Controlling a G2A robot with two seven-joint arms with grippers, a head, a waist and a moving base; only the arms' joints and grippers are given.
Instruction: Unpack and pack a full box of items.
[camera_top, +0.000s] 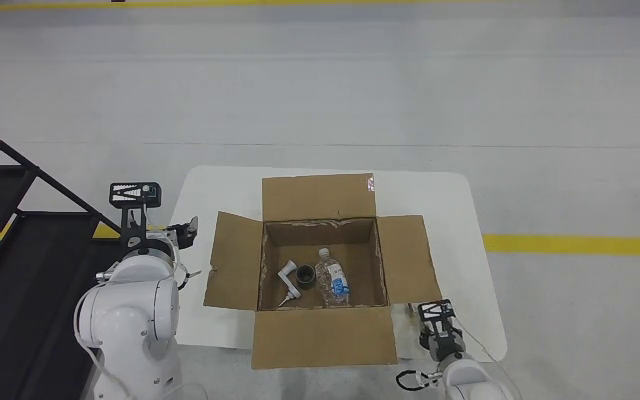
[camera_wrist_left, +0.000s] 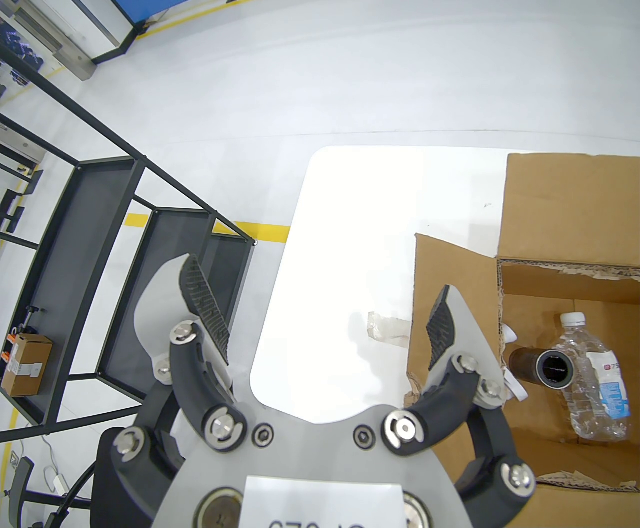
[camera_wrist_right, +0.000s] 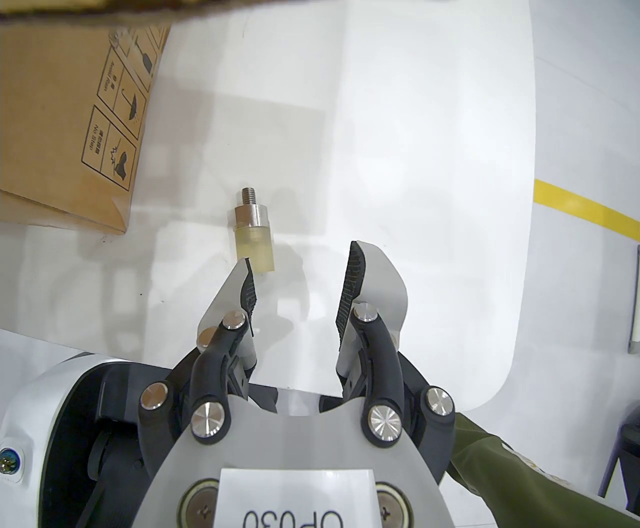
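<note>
An open cardboard box (camera_top: 230, 260) stands on the white table (camera_top: 450, 200) with all flaps folded out. Inside lie a clear water bottle (camera_top: 333, 277), a dark cylinder (camera_top: 306, 277) and a white part (camera_top: 288, 274); the left wrist view shows the bottle (camera_wrist_left: 595, 380) and the cylinder (camera_wrist_left: 542, 367). My left gripper (camera_wrist_left: 320, 305) is open, above the table's left edge beside the box's left flap (camera_wrist_left: 450, 300). My right gripper (camera_wrist_right: 300, 267) is open, low over the table at the box's front right corner. A small yellowish cylinder with a metal threaded end (camera_wrist_right: 254, 232) lies just past one fingertip.
A black metal rack (camera_wrist_left: 115, 280) stands left of the table, with a small cardboard carton (camera_wrist_left: 25, 365) on it. A scrap of clear tape (camera_wrist_left: 385, 327) lies on the table by the left flap. Bare table lies right of the box.
</note>
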